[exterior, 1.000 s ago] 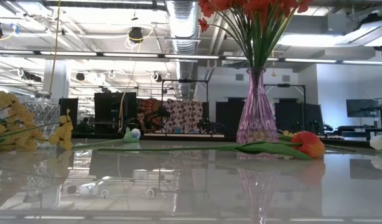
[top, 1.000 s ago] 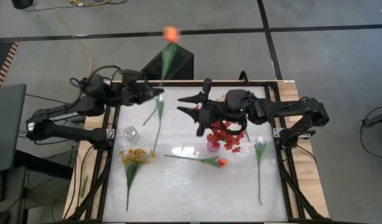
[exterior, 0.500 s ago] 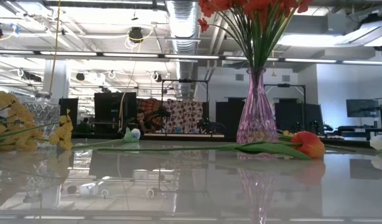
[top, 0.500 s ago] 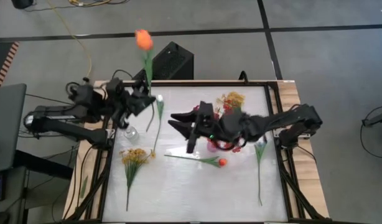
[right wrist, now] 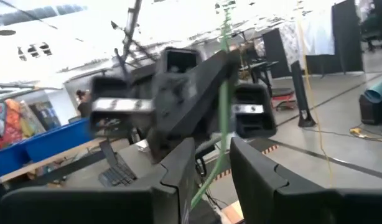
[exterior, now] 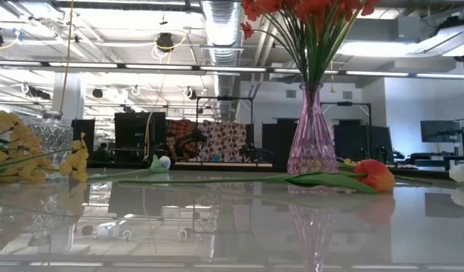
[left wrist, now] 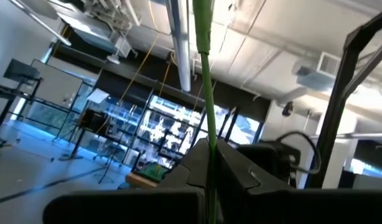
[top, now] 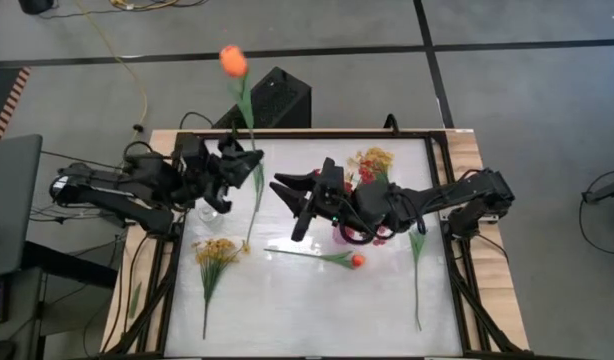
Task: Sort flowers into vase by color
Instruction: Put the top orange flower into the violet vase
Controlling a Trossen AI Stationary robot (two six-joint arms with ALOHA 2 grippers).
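My left gripper (top: pixel 247 159), over the table's far left, is shut on an orange tulip (top: pixel 232 61) whose bud stands past the far edge. My right gripper (top: pixel 287 205) hovers open at mid-table, facing the left one. In the right wrist view the held stem (right wrist: pixel 222 93) runs down in line with the gap of my right gripper (right wrist: pixel 213 146); whether it touches, I cannot tell. A purple vase (exterior: pixel 311 140) of red flowers stands under the right arm. On the table lie a yellow spray (top: pixel 215 252), another orange tulip (top: pixel 356 261) and two white tulips (top: pixel 253 205) (top: pixel 417 275). My left gripper pinches the orange tulip's green stem (left wrist: pixel 209 155) between its two fingers, which lie across it. The fingers slant upward. The stem rises from them to the bud, tilted toward the far edge, and a lower length (right wrist: pixel 206 168) hangs below. The tulip is clear of the table.
A clear glass vase (top: pixel 209 212) stands just under the left arm. More yellow and red blossoms (top: pixel 372 160) lie at the far side, right of centre. A black box (top: pixel 277 98) sits beyond the far edge. The near middle of the table (top: pixel 307 310) is bare.
My left gripper has rolled, swinging the tulip's bud toward the table's left, and has shifted a little toward the near edge. My right gripper has rolled and moved toward the left and near edges, covering more of the red flowers and uncovering the blossoms at the far side.
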